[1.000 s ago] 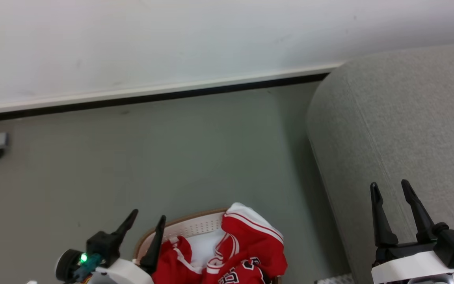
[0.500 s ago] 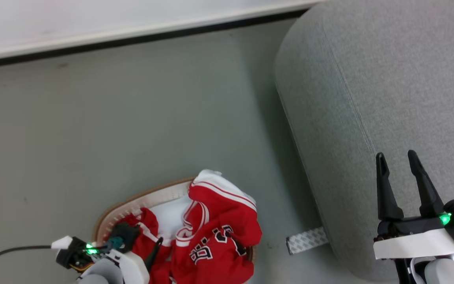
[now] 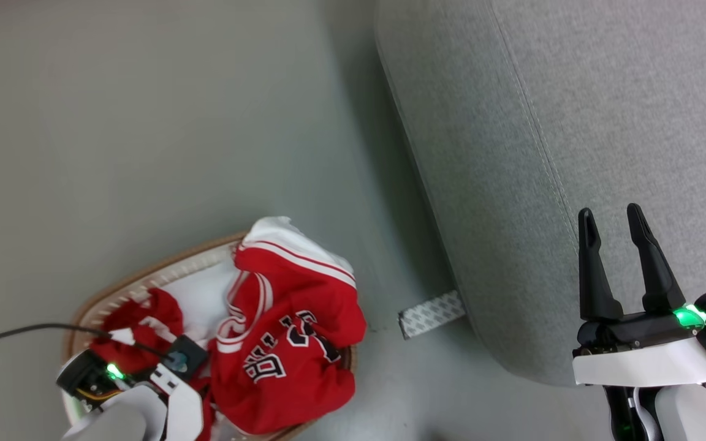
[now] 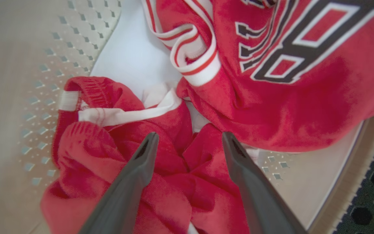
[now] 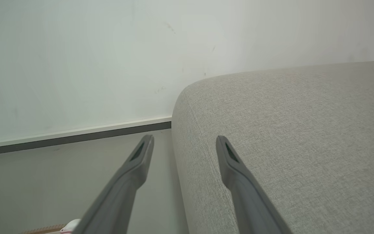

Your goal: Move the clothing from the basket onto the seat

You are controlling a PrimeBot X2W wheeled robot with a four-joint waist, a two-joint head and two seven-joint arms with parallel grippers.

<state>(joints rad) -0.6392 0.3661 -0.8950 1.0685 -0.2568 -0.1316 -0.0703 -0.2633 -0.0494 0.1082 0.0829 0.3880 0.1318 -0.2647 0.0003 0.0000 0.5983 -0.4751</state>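
Poising the left hand (image 4: 188,139), fingers spread apart, over red clothing (image 4: 187,188) lying in the basket (image 4: 28,81).

Judging the grasp best made by sinking both fingertips around the thick crumpled fold between them, avoiding the perforated wall and the lettered jersey (image 3: 285,361) draping over the rim nearest the seat (image 3: 573,122), then lifting well clear. Holding the right hand (image 3: 609,211) empty, fingers apart, above the seat's rounded arm. Standing on bare grey-green floor (image 3: 144,122), pale wall (image 5: 76,48) behind.

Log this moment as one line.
left gripper: open, tips at clothing in basket | right gripper: open, empty, near seat | stage: pre-grasp, nothing lifted
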